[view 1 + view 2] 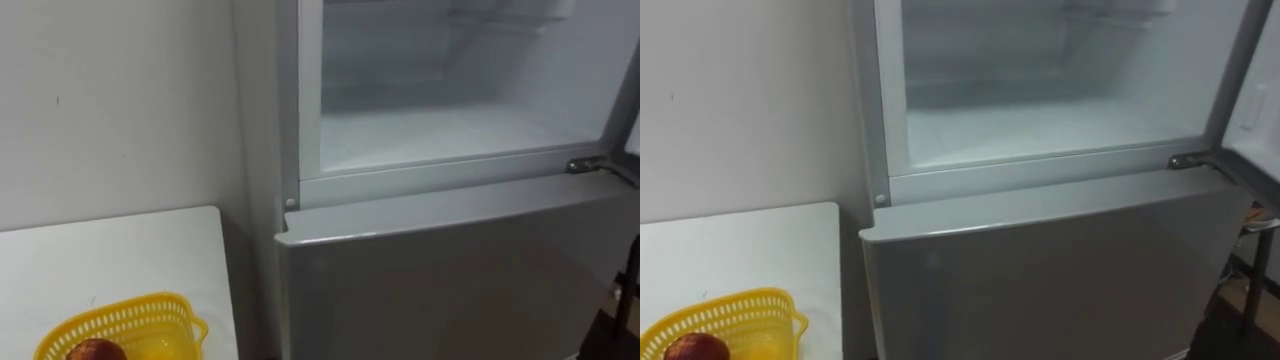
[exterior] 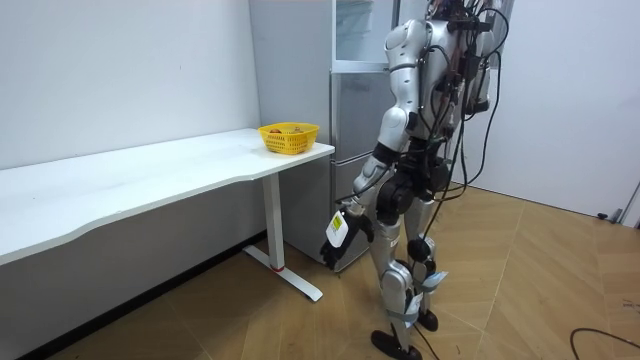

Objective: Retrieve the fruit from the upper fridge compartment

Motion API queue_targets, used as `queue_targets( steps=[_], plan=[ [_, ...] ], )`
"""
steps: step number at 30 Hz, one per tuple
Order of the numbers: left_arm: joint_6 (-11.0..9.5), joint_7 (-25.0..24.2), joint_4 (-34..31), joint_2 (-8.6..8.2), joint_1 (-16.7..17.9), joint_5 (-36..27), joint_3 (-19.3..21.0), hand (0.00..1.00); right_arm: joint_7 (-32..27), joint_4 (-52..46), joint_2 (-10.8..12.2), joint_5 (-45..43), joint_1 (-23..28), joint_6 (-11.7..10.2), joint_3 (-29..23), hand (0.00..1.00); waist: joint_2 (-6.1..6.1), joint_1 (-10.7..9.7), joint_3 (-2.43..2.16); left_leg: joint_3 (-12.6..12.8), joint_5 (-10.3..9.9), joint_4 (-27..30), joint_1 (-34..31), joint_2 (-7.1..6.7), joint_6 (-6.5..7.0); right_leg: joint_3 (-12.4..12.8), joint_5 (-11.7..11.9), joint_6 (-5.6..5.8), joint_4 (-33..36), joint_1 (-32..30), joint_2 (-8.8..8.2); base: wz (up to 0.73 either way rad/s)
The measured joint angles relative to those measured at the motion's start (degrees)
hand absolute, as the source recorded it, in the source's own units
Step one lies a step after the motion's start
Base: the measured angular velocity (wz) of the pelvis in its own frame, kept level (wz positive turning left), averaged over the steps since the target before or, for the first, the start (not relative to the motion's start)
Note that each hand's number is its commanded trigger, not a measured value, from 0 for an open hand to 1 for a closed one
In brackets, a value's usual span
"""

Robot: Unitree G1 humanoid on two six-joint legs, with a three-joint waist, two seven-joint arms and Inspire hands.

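In front of the robot, the fridge stands upright, long axis vertical, front facing it. The upper compartment is open: white walls, a white floor panel, a faint shelf higher up. Its door is swung out to the robot's right on a metal hinge. A pale patch on the door's inner side is too blurred to read. The grey lower door is shut. To the left, touching the wall, a white table carries a yellow mesh basket with a red fruit inside. In the room view the left hand hangs by the thigh; can't tell how its fingers are set.
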Motion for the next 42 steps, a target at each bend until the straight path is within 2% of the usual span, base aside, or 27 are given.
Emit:
queue_targets(
  steps=[2, 7, 12, 19, 22, 25, 26, 29, 30, 32, 33, 34, 35, 37, 38, 42],
  plan=[
    [-0.6, 0.1, 0.9, -0.43, -0.1, 0.0, 0.0, 0.00, 0.0, -1.5, 0.0, 0.0, -0.1, -0.7, 0.0, 0.00, 0.08, 0.2, -0.06, 0.1, 0.0, 0.0, 0.0, 0.00, 0.00, 0.1, 0.0, -0.01, 0.1, 0.0, 0.00, 0.00],
    [-0.8, 0.1, 2.8, -1.29, -0.1, 0.0, 0.0, 0.00, 2.7, -3.2, 0.0, -0.9, -0.1, -0.8, 0.4, 0.00, 0.58, 0.4, -0.38, 0.2, 0.0, 0.1, 0.3, -0.03, 0.00, 0.2, 0.0, -0.02, 0.4, 0.0, -0.02, -0.01],
    [-1.0, 0.0, 4.0, -1.28, -0.2, 0.1, 0.0, 0.00, 6.2, -3.5, 0.0, -2.7, -0.1, -0.7, 2.8, 0.00, 0.77, 0.6, -0.33, 0.3, 0.0, 0.2, 0.4, 0.04, -0.01, 0.6, 0.0, -0.11, 0.8, 0.0, 0.04, -0.03],
    [-0.1, -0.9, 4.3, -1.25, -0.2, 0.2, -0.4, 0.00, 11.5, -3.5, 0.0, -16.9, -0.1, 1.3, 7.6, 0.00, 0.61, 1.5, -0.22, 0.3, 0.0, 0.7, 0.3, 0.01, -0.01, 0.6, -0.4, -0.09, 1.3, -0.3, -0.09, 0.00],
    [0.6, -2.6, 4.1, -1.17, -0.4, 0.3, -1.1, 0.00, 17.1, -3.3, -0.1, -29.4, -0.1, 3.3, 10.2, 0.00, 0.42, 1.8, -0.17, 0.2, 0.0, 1.0, -0.1, 0.15, -0.01, 0.5, -0.2, -0.30, 1.4, -1.0, -0.09, -0.04],
    [2.1, -3.7, 4.1, -0.35, -0.8, 0.0, -2.7, 0.00, 22.6, -2.3, -0.5, -40.8, 0.7, 5.2, 15.4, 0.00, -0.68, 2.3, -0.12, 0.8, 0.1, 1.2, -0.1, 0.48, -0.09, 0.6, 0.1, -0.70, 1.5, -0.9, -0.08, -0.13],
    [2.7, -4.0, 4.1, 0.35, -1.2, 0.0, -3.9, 0.00, 24.8, -0.8, -0.7, -44.8, 0.9, 6.0, 17.6, 0.00, -1.39, 2.4, -0.12, 0.8, 0.1, 1.2, -0.1, 0.62, -0.14, 0.6, 0.2, -0.83, 1.5, -0.9, 0.01, -0.07],
    [3.8, -4.6, 4.2, 2.08, -2.8, -0.1, -6.7, 0.00, 31.0, 3.5, -4.6, -52.3, 1.9, 10.4, 23.9, 0.00, -3.08, 3.3, -0.09, 0.8, -0.2, 1.1, 0.0, 1.06, -0.67, 0.7, 0.4, -1.12, 1.9, -1.0, 0.82, -0.04],
    [3.8, -4.9, 4.3, 2.89, -3.3, -0.1, -7.6, 0.00, 32.6, 3.9, -4.9, -55.9, 2.0, 11.0, 24.6, 0.00, -3.38, 3.7, -0.01, 0.7, -0.3, 1.0, 0.0, 1.26, -0.81, 0.8, 0.5, -1.34, 1.7, -0.8, 0.95, -0.03],
    [4.0, -5.0, 5.3, 3.67, -4.3, -0.1, -8.2, 0.00, 35.6, 6.1, -6.4, -61.7, 2.5, 11.1, 26.7, 0.00, -3.79, 4.7, -0.23, 0.7, -0.3, 1.0, 0.2, 1.57, -0.97, 0.7, 1.1, -1.57, 0.9, -0.3, 1.27, -0.02],
    [4.9, -5.3, 5.5, 3.93, -4.8, -0.1, -8.2, 0.00, 38.2, 7.2, -6.7, -65.8, 2.8, 11.9, 27.7, 0.00, -4.23, 5.3, -0.27, 0.7, -0.3, 1.0, 0.2, 1.75, -1.07, 0.6, 1.4, -1.65, 0.2, 0.1, 1.33, 0.00],
    [5.1, -5.4, 5.5, 4.02, -4.8, -0.1, -8.2, 0.00, 39.0, 7.6, -6.8, -67.5, 2.9, 12.3, 28.6, 0.00, -4.35, 5.5, -0.33, 0.6, -0.3, 1.0, 0.2, 1.84, -1.13, 0.6, 1.6, -1.68, -0.1, 0.2, 1.33, 0.00],
    [5.9, -5.7, 5.6, 4.12, -4.8, -0.2, -8.5, 0.00, 41.7, 8.5, -7.4, -70.5, 2.9, 14.2, 30.6, 0.00, -4.47, 6.1, -0.31, 0.4, -0.4, 1.0, 0.1, 1.93, -1.21, 0.4, 1.7, -1.73, -0.3, 0.2, 1.38, 0.07],
    [6.3, -5.8, 5.6, 4.23, -4.5, -0.2, -9.6, 0.00, 42.7, 8.9, -6.8, -73.5, 4.2, 13.9, 31.8, 0.00, -4.34, 5.9, -0.42, -0.1, -0.4, 1.4, 0.0, 1.94, -1.22, -0.9, 2.0, -1.69, -1.0, 1.0, 1.40, 0.08],
    [6.8, -6.0, 5.6, 4.53, -4.0, -0.2, -10.3, 0.00, 44.2, 10.2, -7.9, -74.8, 4.6, 14.8, 33.1, 0.00, -4.35, 6.0, -0.40, -0.2, -0.4, 1.5, 0.1, 1.98, -1.22, -1.1, 2.0, -1.67, -1.0, 1.5, 1.11, 0.09],
    [7.1, -6.0, 5.5, 4.76, -3.9, -0.3, -10.3, 0.00, 46.5, 10.5, -7.9, -76.7, 5.2, 16.9, 33.2, 0.00, -4.28, 6.2, -0.38, -0.8, -0.4, 1.4, 0.4, 1.95, -1.23, -2.0, 2.0, -1.67, -1.1, 2.1, 0.95, 0.09]
  ],
)
